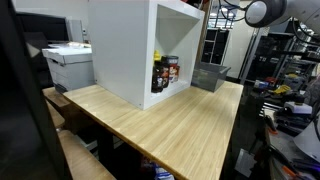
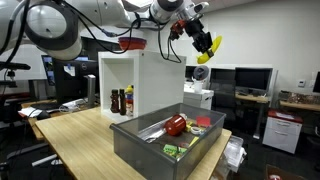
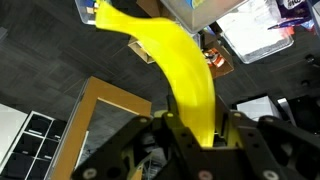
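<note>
Clamping a banana [image 3: 180, 75], the jaws hang high, clear of the grey bin [image 2: 140, 148]; bottle labels [image 2: 121, 101] unreadable.

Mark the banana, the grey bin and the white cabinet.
banana [image 3: 185, 75]: wrist view, middle of its body.
grey bin [image 2: 150, 152]: in an exterior view, near outer wall.
white cabinet [image 1: 120, 50]: in an exterior view, side panel.

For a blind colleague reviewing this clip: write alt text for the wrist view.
The gripper is shut on a yellow banana, which rises from between its fingers and curves to the upper left. Behind it are a dark floor and the corner of a light wooden table.
</note>
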Tool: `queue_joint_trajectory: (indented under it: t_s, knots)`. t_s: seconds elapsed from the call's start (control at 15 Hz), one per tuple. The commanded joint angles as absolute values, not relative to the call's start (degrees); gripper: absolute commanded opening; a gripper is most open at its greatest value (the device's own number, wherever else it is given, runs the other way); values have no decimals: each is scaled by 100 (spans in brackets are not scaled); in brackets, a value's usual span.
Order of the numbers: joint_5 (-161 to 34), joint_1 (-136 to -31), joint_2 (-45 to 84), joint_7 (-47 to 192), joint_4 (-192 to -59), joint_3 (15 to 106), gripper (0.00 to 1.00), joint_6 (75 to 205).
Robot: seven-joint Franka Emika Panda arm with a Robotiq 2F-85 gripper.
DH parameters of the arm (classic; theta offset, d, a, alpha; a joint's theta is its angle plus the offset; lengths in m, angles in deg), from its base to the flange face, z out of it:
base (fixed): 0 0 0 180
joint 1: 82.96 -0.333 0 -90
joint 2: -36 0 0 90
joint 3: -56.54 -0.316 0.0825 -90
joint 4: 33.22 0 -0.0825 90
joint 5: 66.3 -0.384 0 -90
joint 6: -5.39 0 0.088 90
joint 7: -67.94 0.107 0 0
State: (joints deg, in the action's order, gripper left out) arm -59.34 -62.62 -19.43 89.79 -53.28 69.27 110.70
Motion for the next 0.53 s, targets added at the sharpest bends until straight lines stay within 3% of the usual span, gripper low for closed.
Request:
queue_joint_trajectory:
  t_s: [0.0, 0.47]
  knots:
    - [-5938, -6276, -1890, 8911, -5446, 6882, 12, 11140]
    - [-6102, -6332, -1926, 8295, -5409, 6558, 12, 11575]
